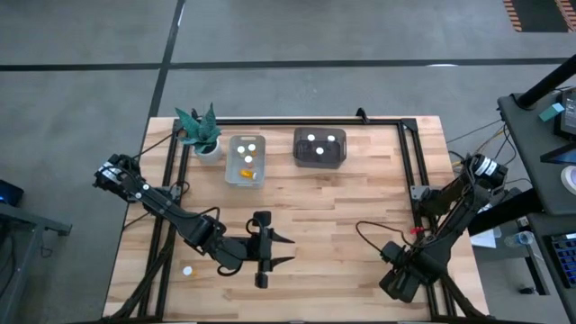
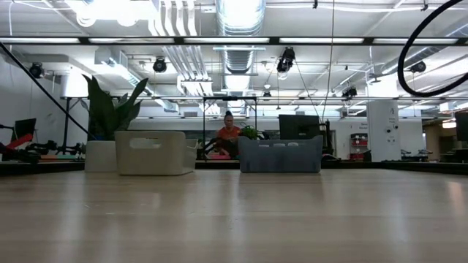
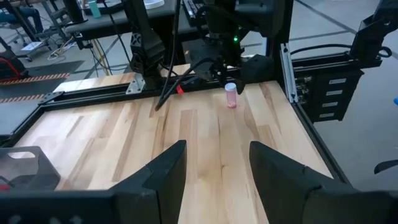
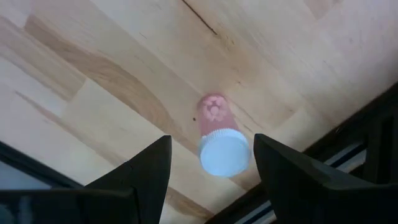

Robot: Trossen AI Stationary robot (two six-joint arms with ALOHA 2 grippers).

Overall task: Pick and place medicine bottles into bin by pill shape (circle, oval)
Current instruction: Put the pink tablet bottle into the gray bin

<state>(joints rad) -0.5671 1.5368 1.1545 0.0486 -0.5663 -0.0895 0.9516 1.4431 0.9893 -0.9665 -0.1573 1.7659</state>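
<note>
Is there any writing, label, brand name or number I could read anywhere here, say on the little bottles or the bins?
None can be read.
The bottle under the right pincer shows a plain white cap and pinkish body, no label facing the camera.
The clear bin and dark bin carry no visible markings.
Any signs in the room behind are too small and blurred to read.

2 dark jointed arms, matte black housings, black cables along links; left arm (image 1: 171, 216), right arm (image 1: 450, 216) with red wire, green LED; black wedge fingers (image 3: 155, 177).
</note>
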